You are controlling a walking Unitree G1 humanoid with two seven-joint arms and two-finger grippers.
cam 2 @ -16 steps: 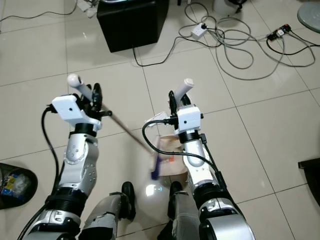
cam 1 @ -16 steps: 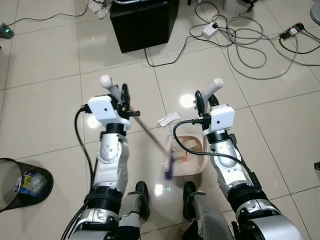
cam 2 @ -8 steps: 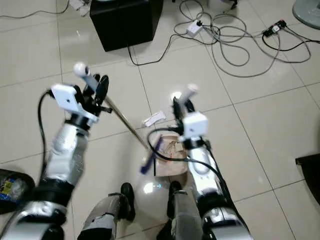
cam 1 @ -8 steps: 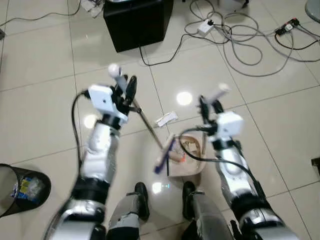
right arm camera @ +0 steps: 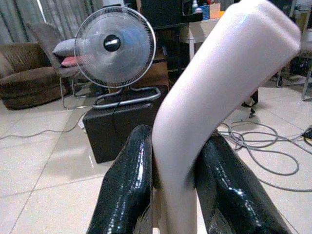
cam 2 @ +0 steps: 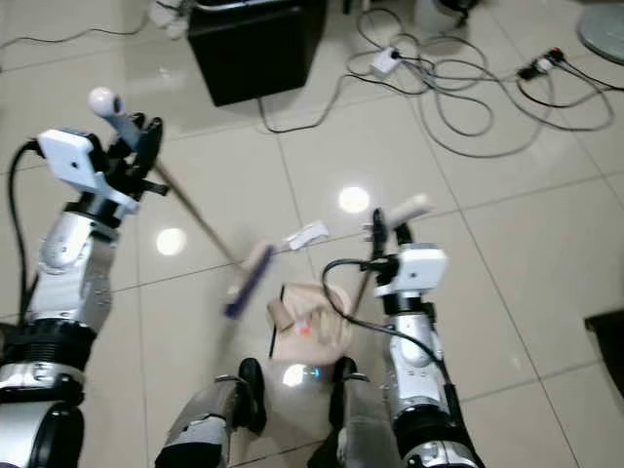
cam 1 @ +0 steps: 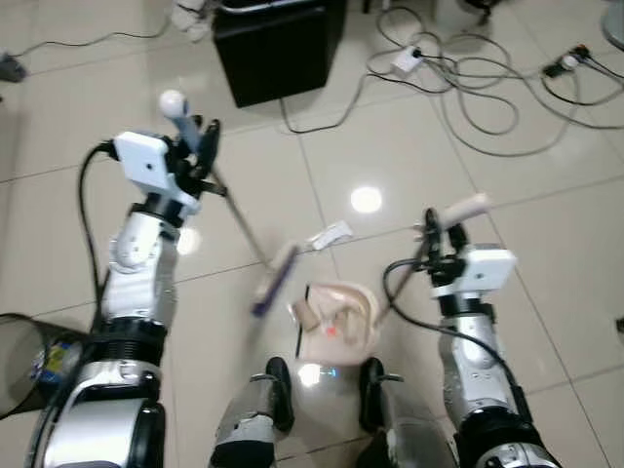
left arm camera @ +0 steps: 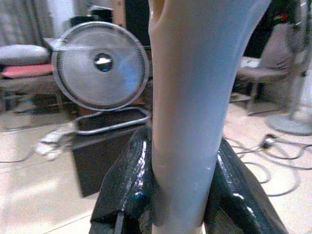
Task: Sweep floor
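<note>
Glossy cream floor tiles carry no writing that can be read, and neither do the tools nor the white wrist housings.

The left gripper is raised out to the robot's left, its two black fingers clamped on either side of the pale grey broom handle — in the left wrist view the handle sits tight between them with no gap. From this gripper a thin metal shaft slants down and inward to the broom's blue-bristled head, which hangs tilted just above the tiles, beside the dustpan.

The right gripper is lower and nearer the body, its fingers closed on the cream plastic handle of the dustpan. The beige dustpan tray lies on the floor below and inward of this gripper, just ahead of the robot's black feet, with crumpled paper and a small red scrap inside.

A white strip of paper litter lies on the tiles beyond the broom head, between the two grippers. Farther ahead stand a black box-shaped case and a tangle of grey cables with a white power strip. A black wire-mesh waste bin sits well out beyond the left arm — and both wrist views look past the handles to a round grey floor fan atop the black case.
</note>
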